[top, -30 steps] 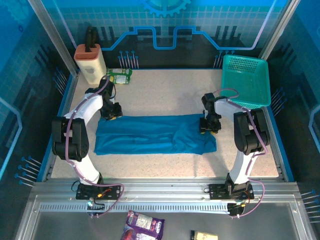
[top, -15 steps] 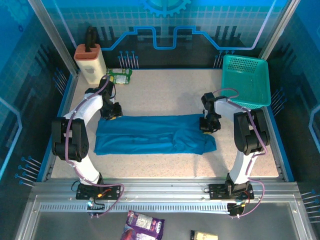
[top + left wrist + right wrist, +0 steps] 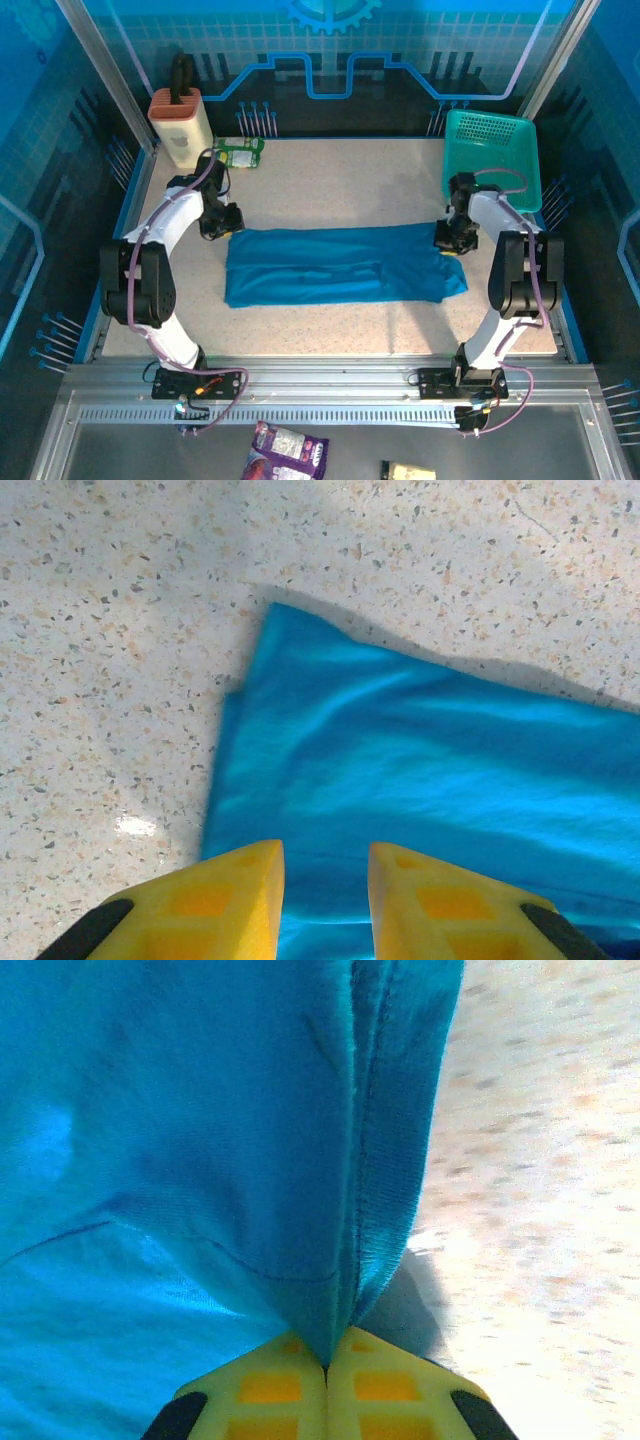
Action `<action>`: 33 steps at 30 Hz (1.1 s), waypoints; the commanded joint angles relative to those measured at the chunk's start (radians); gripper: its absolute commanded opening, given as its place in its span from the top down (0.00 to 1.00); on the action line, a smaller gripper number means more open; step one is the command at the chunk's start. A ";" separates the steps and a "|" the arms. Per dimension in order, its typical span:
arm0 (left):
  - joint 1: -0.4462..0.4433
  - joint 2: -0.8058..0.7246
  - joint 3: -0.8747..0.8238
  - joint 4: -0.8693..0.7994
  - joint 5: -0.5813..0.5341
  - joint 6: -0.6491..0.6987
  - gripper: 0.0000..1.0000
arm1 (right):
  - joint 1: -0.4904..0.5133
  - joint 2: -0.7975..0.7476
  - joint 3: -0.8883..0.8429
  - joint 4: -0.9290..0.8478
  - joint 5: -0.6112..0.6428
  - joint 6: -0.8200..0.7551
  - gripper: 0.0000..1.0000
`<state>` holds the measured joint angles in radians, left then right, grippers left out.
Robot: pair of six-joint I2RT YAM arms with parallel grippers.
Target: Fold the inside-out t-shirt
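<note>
Now the shirt [image 3: 340,265] lies further right on the speckled table [image 3: 330,180] than before, folded in a long strip. The right gripper [image 3: 326,1365] has moved right too, near the green basket [image 3: 492,160], and pinches the shirt's right edge tight. The left gripper [image 3: 325,865] has its jaws slightly apart over the left corner; they hold no cloth. Blue walls stand around.

item: plain blue-teal soft cloth t-shirt [image 3: 340,265] | shape: folded into a long flat band, lightly creased, no print | place: middle of the speckled table [image 3: 330,180], long axis left to right | left end: lying flat | right far corner: raised, stitched hem pinched in the closed right gripper [image 3: 325,1365]
</note>
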<state>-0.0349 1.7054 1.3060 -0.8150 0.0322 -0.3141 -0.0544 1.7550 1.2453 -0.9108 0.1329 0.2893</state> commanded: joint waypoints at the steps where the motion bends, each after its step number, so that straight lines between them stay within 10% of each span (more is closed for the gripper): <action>1: -0.005 -0.052 -0.033 -0.050 0.012 -0.011 0.72 | -0.035 -0.042 0.052 -0.073 0.072 -0.035 1.00; 10: -0.005 -0.087 -0.246 -0.022 0.026 -0.060 0.90 | 0.036 -0.075 0.162 -0.248 0.012 -0.010 1.00; 19: -0.002 0.005 -0.358 0.133 0.126 -0.091 0.96 | 0.350 -0.050 0.374 -0.387 -0.212 0.121 1.00; 33: 0.001 0.039 -0.411 0.261 0.248 -0.098 0.99 | 0.769 0.398 0.942 -0.350 -0.398 0.327 1.00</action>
<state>-0.0166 1.7004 0.9409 -0.6895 0.1688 -0.3946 0.6640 2.0682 2.0888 -1.2449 -0.1913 0.5587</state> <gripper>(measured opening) 0.051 0.062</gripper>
